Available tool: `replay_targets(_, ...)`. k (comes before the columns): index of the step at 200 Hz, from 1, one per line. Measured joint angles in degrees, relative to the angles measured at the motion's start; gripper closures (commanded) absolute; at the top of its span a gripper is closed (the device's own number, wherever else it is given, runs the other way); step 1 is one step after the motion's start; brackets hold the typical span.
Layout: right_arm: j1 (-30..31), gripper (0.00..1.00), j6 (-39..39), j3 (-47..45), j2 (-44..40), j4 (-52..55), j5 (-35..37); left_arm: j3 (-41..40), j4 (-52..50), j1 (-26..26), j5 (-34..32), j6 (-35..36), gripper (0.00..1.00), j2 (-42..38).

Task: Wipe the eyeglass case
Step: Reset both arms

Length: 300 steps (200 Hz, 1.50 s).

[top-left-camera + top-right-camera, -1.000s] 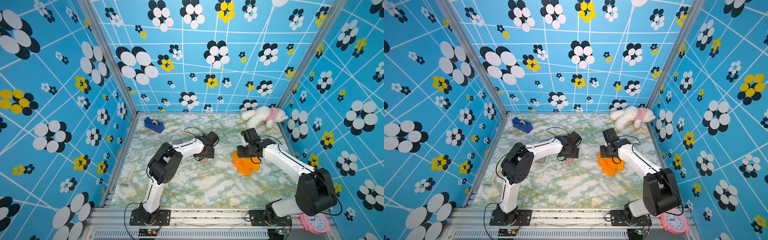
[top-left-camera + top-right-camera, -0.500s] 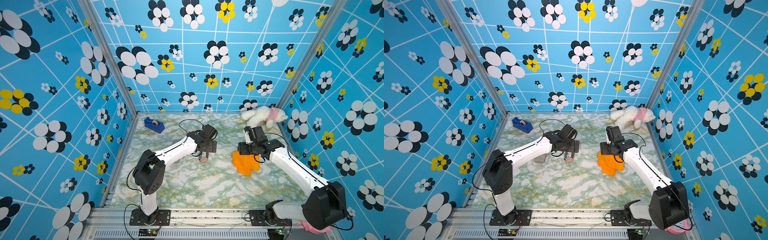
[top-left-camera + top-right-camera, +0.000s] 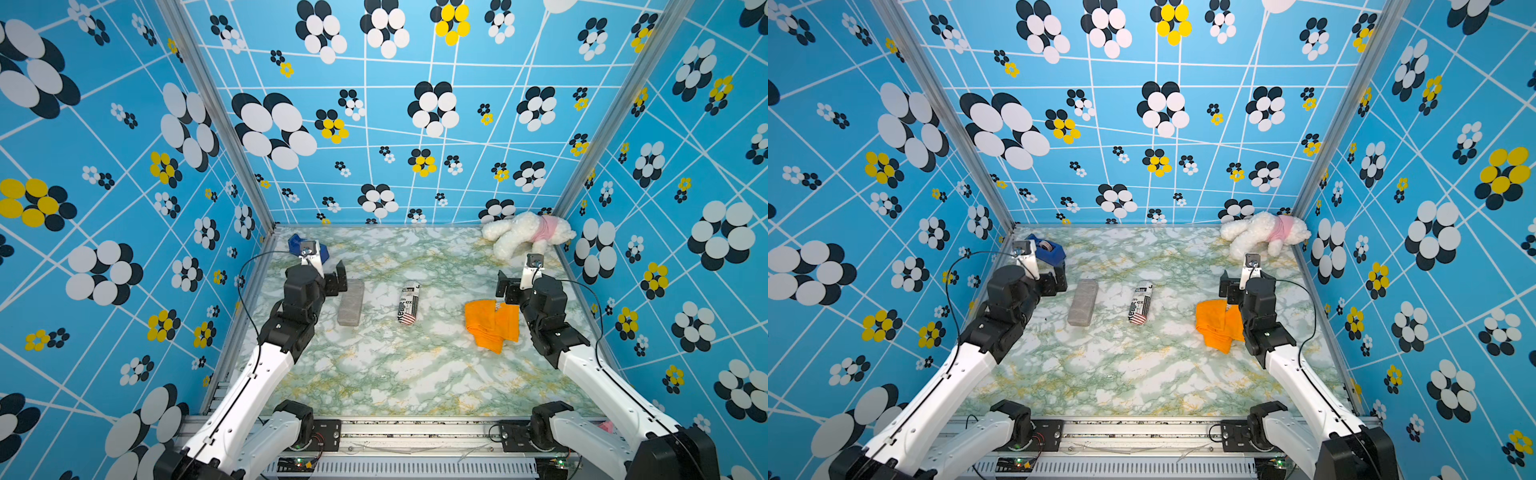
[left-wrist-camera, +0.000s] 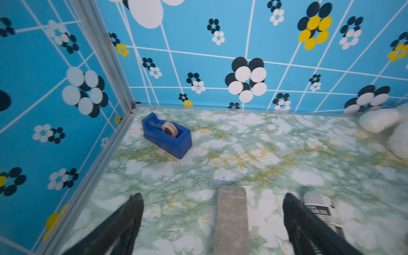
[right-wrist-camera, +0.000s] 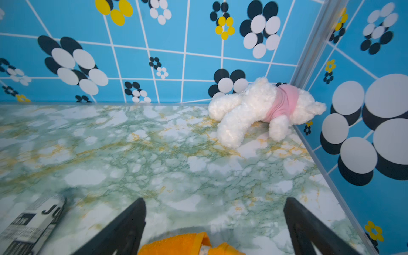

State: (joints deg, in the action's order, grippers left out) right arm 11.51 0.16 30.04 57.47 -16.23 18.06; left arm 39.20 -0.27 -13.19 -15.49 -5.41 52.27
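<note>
Seeing left end effector [image 4: 212, 197] and right end effector [image 5: 215, 202] both spread wide, empty; eyeglass case [image 3: 409, 306] lying centre of tabletop [image 3: 374, 374], orange cloth [image 3: 490, 326] at its 3 o'clock. Likely pre-grasp: next needs right closing on cloth, left pinning case.

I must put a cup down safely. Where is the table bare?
Bare: the near half of the table, before the eyeglass case; the far strip between tape dispenser and plush toy. Crowded: the middle row, grey block, case, orange cloth.

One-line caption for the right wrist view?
Open right end effector, orange cloth beneath, printed eyeglass case alongside, white plush toy in the corner.
</note>
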Motion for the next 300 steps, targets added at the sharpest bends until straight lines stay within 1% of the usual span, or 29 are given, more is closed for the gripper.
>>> replay_targets(10,-0.22,0.00,-0.55,-2.54,0.98,-2.58,0.87,-6.51,3.06,2.16,0.11,1.44,0.01,-0.83)
replay_targets(34,-0.72,0.00,-0.94,-8.96,6.73,-11.45,2.12,-17.33,9.66,4.59,1.38,2.78,0.01,1.44)
replay_targets(55,-2.16,0.00,-1.05,-12.15,13.33,-19.15,2.51,-22.51,16.37,4.72,1.88,4.15,0.01,4.00)
replay_targets(60,-2.47,0.00,-1.05,-12.48,15.15,-21.07,2.51,-23.61,19.26,4.76,2.16,4.90,0.01,5.33)
replay_targets(81,-3.50,0.00,-1.07,-12.70,22.18,-29.03,2.47,-25.14,28.96,6.05,4.37,5.99,0.01,11.41)
replay_targets(106,-5.20,0.00,-0.85,-12.63,28.89,-37.27,1.95,-24.98,40.09,7.21,6.84,6.56,0.01,19.67)
replay_targets(118,-6.08,0.00,-0.87,-12.72,31.95,-40.85,1.79,-24.30,43.89,7.28,7.80,6.78,0.01,23.76)
replay_targets(148,-6.51,0.00,-0.81,-12.33,32.92,-42.66,0.68,-21.62,52.57,8.33,9.20,6.95,0.01,34.07)
replay_targets(162,-7.58,0.00,-0.28,-11.06,32.89,-41.81,-0.83,-20.90,52.96,8.63,9.53,6.97,0.01,36.09)
replay_targets(188,-9.44,0.00,0.79,-9.75,32.87,-41.16,-1.99,-19.12,52.50,9.29,9.51,6.47,0.01,36.13)
replay_targets(228,-9.46,0.00,1.11,-9.73,32.87,-40.96,-2.60,-17.68,52.39,10.19,9.51,5.86,0.01,36.13)
replay_targets(265,-9.46,0.00,0.83,-9.73,32.87,-40.17,-6.05,-17.68,52.17,10.19,9.51,5.86,0.01,36.13)
replay_targets(300,-9.46,0.00,0.83,-9.68,32.87,-39.47,-7.34,-17.68,52.02,10.19,9.51,5.86,0.01,36.13)
